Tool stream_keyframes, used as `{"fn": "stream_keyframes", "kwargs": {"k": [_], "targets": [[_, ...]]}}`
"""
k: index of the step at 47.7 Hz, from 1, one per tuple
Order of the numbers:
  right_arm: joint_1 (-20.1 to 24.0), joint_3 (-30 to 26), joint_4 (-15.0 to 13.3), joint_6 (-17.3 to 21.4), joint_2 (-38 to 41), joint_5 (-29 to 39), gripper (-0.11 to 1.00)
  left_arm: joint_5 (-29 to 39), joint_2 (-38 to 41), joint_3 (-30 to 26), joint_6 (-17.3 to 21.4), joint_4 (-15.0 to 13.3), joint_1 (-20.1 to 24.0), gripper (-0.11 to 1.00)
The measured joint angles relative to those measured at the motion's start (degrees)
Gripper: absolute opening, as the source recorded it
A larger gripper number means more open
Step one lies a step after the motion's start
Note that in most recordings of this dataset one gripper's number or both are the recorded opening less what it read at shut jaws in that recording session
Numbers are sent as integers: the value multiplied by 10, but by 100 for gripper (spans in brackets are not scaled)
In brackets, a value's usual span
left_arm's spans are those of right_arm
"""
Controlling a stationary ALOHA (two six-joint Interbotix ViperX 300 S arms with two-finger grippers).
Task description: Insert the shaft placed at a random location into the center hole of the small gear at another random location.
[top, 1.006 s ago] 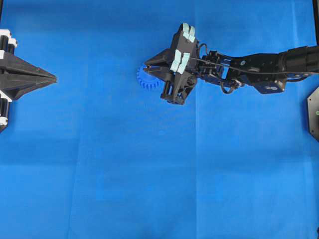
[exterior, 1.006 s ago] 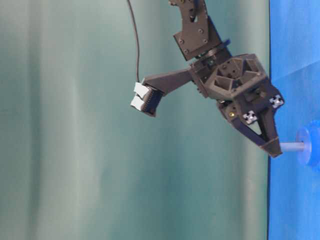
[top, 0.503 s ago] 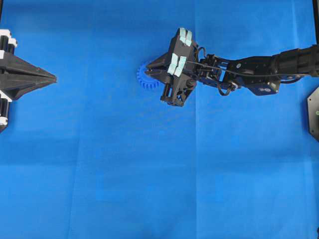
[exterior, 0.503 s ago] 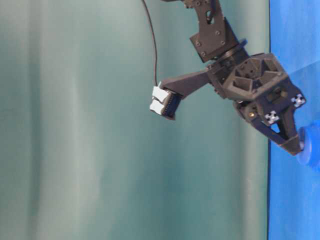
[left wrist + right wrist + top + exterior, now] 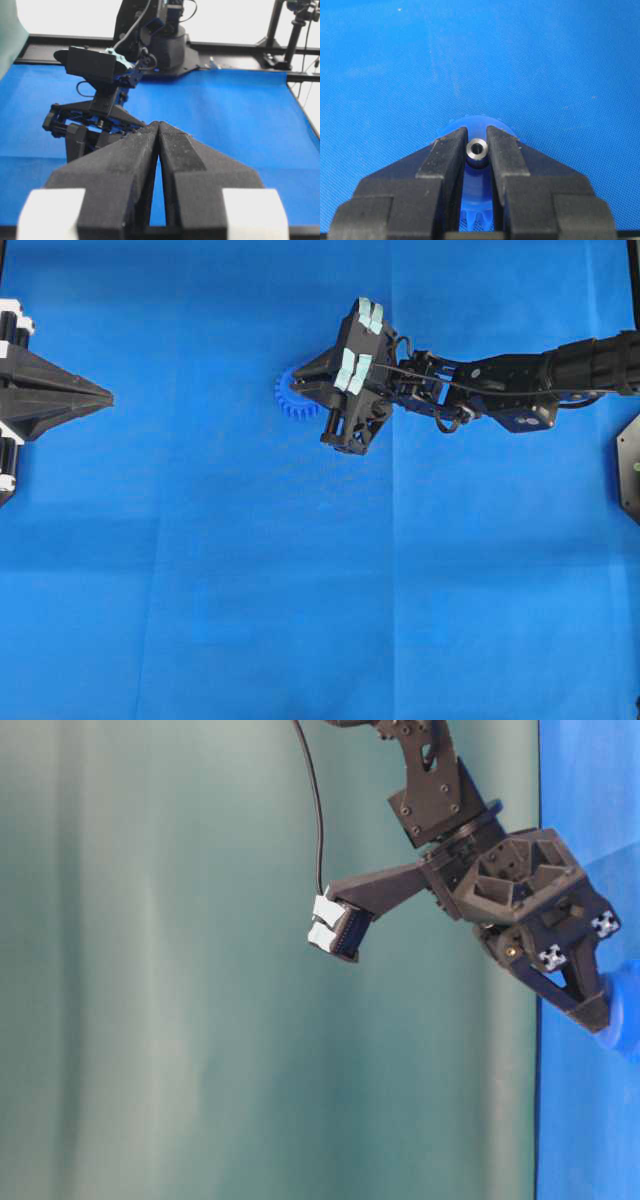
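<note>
The right gripper (image 5: pixel 477 150) has its two black fingers (image 5: pixel 445 155) pinched in on the shaft (image 5: pixel 477 148), whose shiny ringed end shows between their tips in the right wrist view. The jaws stand only a sliver apart, with the pin filling the gap. Directly beneath and behind that pin lies the small gear (image 5: pixel 477 125), its blue teeth peeping out past the fingertips at the far side and again in the slot between the fingers nearer the camera. The center hole itself is hidden under the shaft and fingers, so how deep the pin sits cannot be told.

From the table-level view the right gripper (image 5: pixel 598 1017) points down at a slant and its tip meets the small gear (image 5: pixel 625 1015), with no length of shaft showing between them. In the overhead view the right gripper (image 5: pixel 297 390) covers the gear's right half, leaving the toothed left rim of the small gear (image 5: pixel 288 398) in sight on the blue cloth (image 5: pixel 300 590).

Well to the left of the gear, at the cloth's edge, the left gripper (image 5: pixel 108 397) rests with its point turned toward the gear. In the left wrist view its fingers (image 5: pixel 185 150) lie pressed together along their length, nothing between them.
</note>
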Motion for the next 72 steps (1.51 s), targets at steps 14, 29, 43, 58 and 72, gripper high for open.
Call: {"fn": "stream_keyframes", "kwargs": {"k": [14,29,43,58,72], "targets": [[0,0,0,-1,1,1,29,1,0,0,0,0,0,0],[0,-4,1,-1,1,1,79,8,0,0,-1,0,0,0],[0,-5,2,-1,-25,10,75,10,0,0,-1,0,0,0],[0,-5,2,-3,-96,47,75,10,0,0,0,0,0,0],[0,0,2,-4,-124,67,75,10,0,0,-1,0,0,0]]}}
